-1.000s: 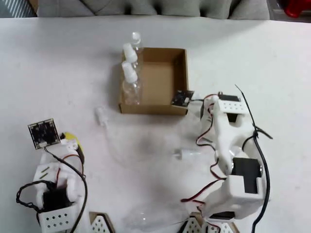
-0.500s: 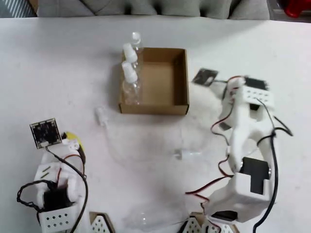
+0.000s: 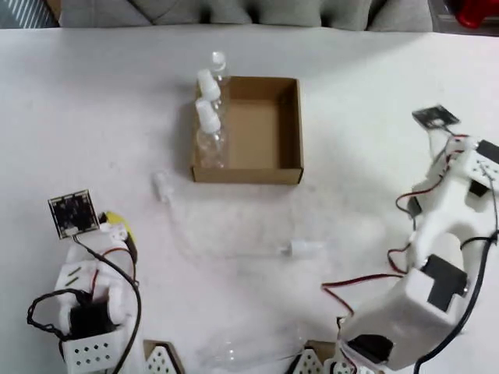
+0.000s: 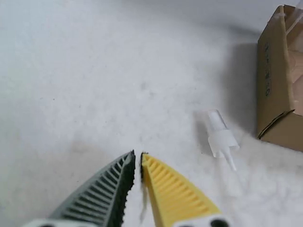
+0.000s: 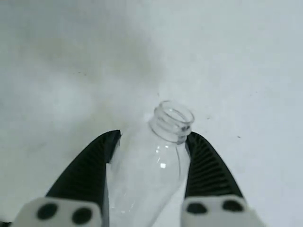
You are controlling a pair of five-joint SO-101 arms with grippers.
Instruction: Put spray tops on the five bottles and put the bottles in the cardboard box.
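Within the last second the right arm has swung away from the cardboard box (image 3: 245, 176), leaving its five-o'clock corner for the table's three-o'clock edge. It went over empty, and only now has a bottle (image 5: 154, 163) between its fingers. The right gripper (image 5: 152, 137) is spread about halfway, its dark jaws open on either side of the clear bottle, whose threaded neck is bare and pointing away from the wrist. The left arm has not stirred from seven o'clock. The left gripper (image 4: 138, 156) is narrowed to a slit and holds nothing, hovering over bare table with a loose spray top (image 4: 218, 137) at its one o'clock, just short of the box corner. A second spray top (image 3: 306, 248) lies at the box's five o'clock. Capped bottles (image 3: 209, 117) lie along the box's nine-o'clock wall — whether inside or against it I cannot tell.
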